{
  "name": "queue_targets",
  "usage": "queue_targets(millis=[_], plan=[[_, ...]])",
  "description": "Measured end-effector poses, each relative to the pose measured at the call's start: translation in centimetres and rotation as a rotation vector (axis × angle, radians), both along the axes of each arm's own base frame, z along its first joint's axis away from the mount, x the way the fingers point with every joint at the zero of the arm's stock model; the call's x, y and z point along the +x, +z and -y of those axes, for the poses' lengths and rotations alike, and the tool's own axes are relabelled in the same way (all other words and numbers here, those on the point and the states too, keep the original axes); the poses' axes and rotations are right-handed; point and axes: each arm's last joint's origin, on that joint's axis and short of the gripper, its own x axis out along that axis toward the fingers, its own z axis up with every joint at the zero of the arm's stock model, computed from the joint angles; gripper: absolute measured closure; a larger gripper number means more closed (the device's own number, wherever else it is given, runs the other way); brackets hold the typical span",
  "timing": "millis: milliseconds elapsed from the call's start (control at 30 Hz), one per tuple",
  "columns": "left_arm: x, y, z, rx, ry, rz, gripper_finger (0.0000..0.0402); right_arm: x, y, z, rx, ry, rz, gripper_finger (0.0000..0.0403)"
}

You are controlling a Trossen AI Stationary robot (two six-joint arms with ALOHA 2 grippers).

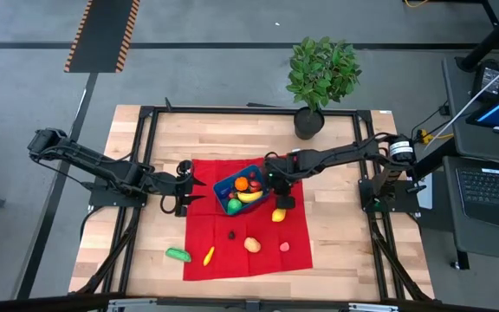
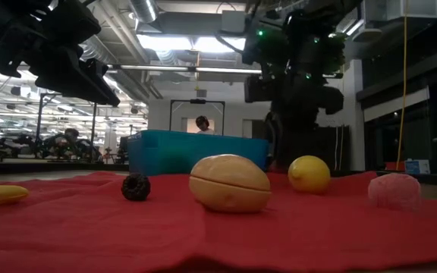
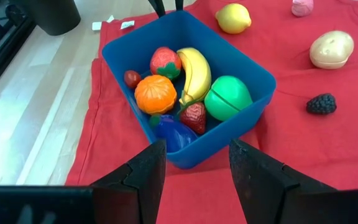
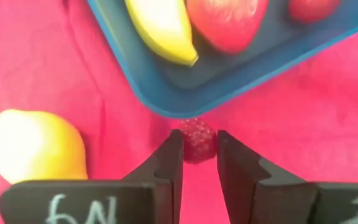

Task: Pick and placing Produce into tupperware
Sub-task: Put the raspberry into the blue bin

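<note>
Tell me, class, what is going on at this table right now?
A two-armed robot is packing toy produce into a blue container on a red cloth. The right pincer has closed on a small red raspberry lying on the cloth just outside the container's rim. The left pincer waits, open, at the container's other end. A banana, orange and strawberry are already inside.

Right gripper (image 4: 199,158), frame centre in the high view, pinches something small; left gripper (image 3: 196,163) waits left-centre, fingers apart.
</note>
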Motion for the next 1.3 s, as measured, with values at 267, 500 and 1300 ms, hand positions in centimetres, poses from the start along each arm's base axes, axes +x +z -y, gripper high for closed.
queue_targets(millis=[267, 500, 1300], plan=[[-0.1, -0.2, 0.0, 0.004, 0.0, -0.017, 0.0234, 0.2, 1.3, 0.1, -0.004, -0.013, -0.034, 0.0324], [-0.1, -0.1, 0.0, 0.004, 0.0, -0.017, 0.0234, -0.1, 1.5, 0.9, 0.01, -0.078, -0.067, 0.0324], [-0.1, -0.1, 0.0, 0.003, 0.0, -0.016, 0.0234, -0.6, 1.6, 2.2, 0.009, -0.103, -0.098, 0.0385]])
